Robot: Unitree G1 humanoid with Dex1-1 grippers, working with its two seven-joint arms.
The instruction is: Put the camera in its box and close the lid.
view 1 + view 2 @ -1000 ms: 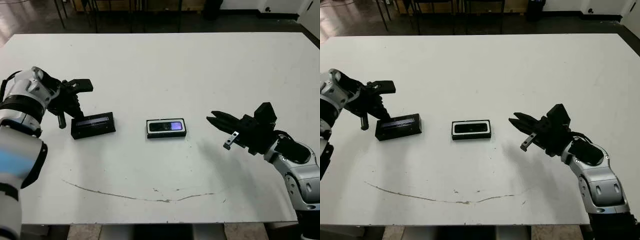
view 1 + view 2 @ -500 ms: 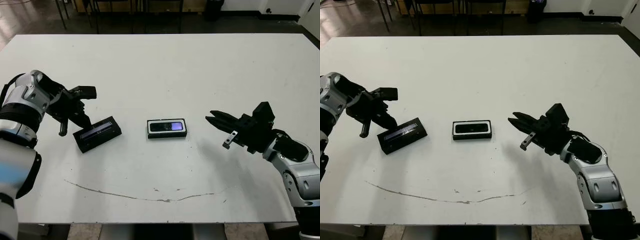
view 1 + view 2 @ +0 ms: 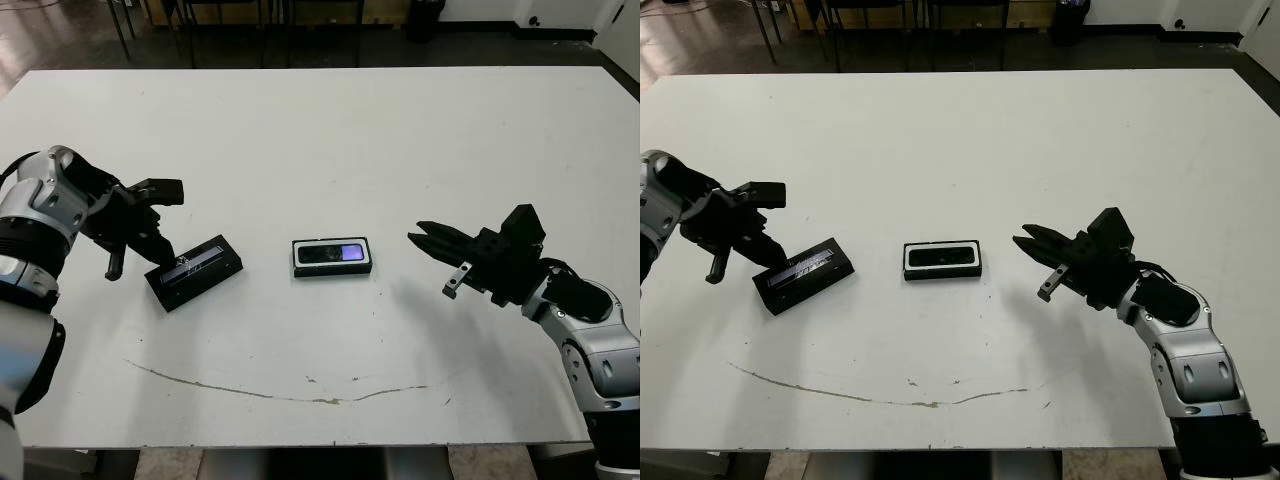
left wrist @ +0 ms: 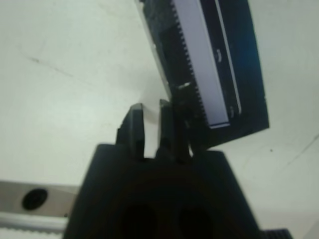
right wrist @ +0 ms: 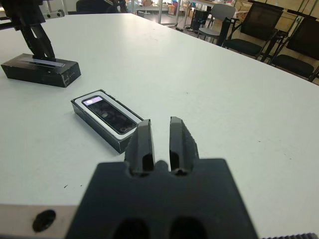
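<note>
The camera (image 3: 325, 254), a slim black bar with a bluish-purple patch, lies inside the box (image 3: 332, 271), which sits open near the table's middle. The lid (image 3: 195, 272), a black slab with a pale strip, lies skewed on the table to the box's left. My left gripper (image 3: 165, 250) is shut and rests against the lid's far left corner. In the left wrist view the lid (image 4: 219, 74) lies beside the fingers (image 4: 133, 124), not between them. My right gripper (image 3: 418, 238) is shut, holds nothing and hovers a little right of the box, pointing at it.
A thin dark scuff line (image 3: 280, 392) runs along the table near its front edge. Chairs (image 5: 249, 35) stand beyond the table's far side. White tabletop stretches behind the box and between it and the right gripper.
The lid has turned from lying level to skewed, its left end swung toward the table's front. My left gripper has shifted down and left with it. The right arm has barely moved.
</note>
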